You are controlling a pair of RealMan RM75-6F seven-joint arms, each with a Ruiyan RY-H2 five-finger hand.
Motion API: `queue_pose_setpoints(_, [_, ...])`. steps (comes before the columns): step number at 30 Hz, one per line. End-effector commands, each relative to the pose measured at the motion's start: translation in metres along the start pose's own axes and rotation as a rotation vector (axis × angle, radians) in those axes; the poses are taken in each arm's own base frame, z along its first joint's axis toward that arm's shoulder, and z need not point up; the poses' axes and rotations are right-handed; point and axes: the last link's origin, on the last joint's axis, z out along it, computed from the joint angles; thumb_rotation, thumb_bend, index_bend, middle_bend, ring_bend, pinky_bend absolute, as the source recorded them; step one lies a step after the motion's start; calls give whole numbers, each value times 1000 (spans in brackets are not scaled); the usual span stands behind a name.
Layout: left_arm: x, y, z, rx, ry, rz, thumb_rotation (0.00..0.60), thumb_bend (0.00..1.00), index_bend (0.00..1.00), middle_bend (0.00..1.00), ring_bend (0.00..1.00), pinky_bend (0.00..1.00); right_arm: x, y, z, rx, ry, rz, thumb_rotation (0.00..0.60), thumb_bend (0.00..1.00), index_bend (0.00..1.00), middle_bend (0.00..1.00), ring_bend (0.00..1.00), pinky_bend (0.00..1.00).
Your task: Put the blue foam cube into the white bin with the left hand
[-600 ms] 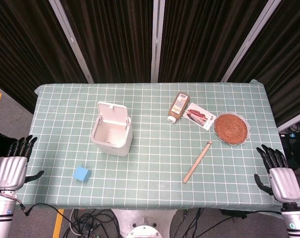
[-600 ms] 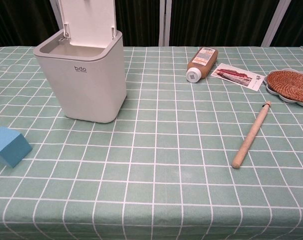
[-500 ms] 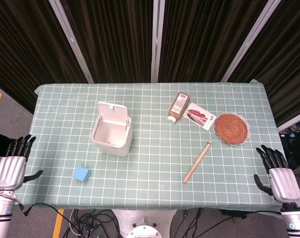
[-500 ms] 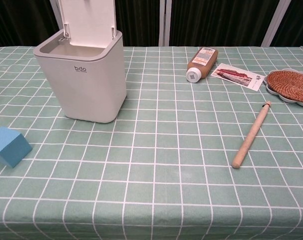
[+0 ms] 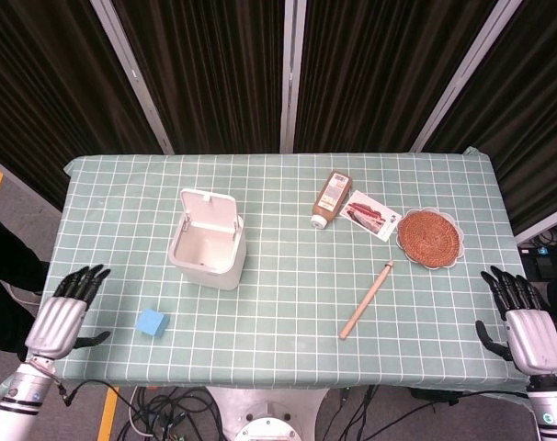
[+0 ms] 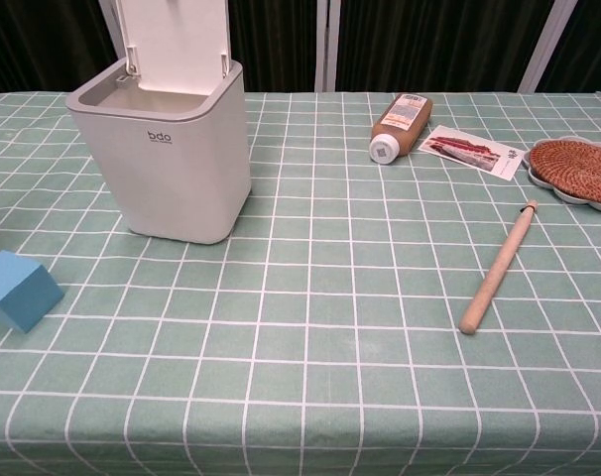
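The blue foam cube (image 5: 151,322) lies on the green checked table near its front left corner, also at the left edge of the chest view as the cube (image 6: 19,289). The white bin (image 5: 206,242) stands behind and right of it with its lid up; the bin (image 6: 167,149) looks empty from above. My left hand (image 5: 64,316) hovers over the table's left edge, left of the cube, fingers spread and holding nothing. My right hand (image 5: 527,327) hangs off the front right corner, fingers apart and empty. Neither hand shows in the chest view.
A brown bottle (image 5: 330,198) lies on its side behind the middle, with a printed card (image 5: 371,216) beside it. A woven coaster on a plate (image 5: 429,237) sits at the right. A wooden stick (image 5: 367,299) lies diagonally in front of them.
My left hand has moved right and slightly back, from beyond the table's left edge to just over it, closer to the cube. The right hand shifted only slightly.
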Motion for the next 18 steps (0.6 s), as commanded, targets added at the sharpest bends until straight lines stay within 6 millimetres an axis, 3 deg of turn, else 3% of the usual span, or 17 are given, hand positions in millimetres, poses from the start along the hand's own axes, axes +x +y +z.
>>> queue_pose_setpoints(1, [-15, 17, 5, -68, -68, -10, 600, 0, 39, 47, 6, 164, 0, 3, 1, -4, -2, 1, 600, 336, 0, 0, 0, 0])
queue_pose_setpoints(6, [-31, 32, 14, -126, -131, -21, 600, 0, 39, 60, 12, 184, 1, 5, 3, 1, 3, 2, 600, 338, 0, 0, 0, 0])
queue_pose_setpoints(13, [-48, 34, 33, -131, -171, 21, 600, 0, 45, 74, 35, 230, -1, 10, 1, -12, -2, 7, 600, 339, 0, 0, 0, 0])
queue_pose_setpoints(18, [-54, 34, 38, -139, -156, 49, 600, 30, 149, 194, 161, 359, -3, 12, 1, -19, -7, 8, 600, 337, 0, 0, 0, 0])
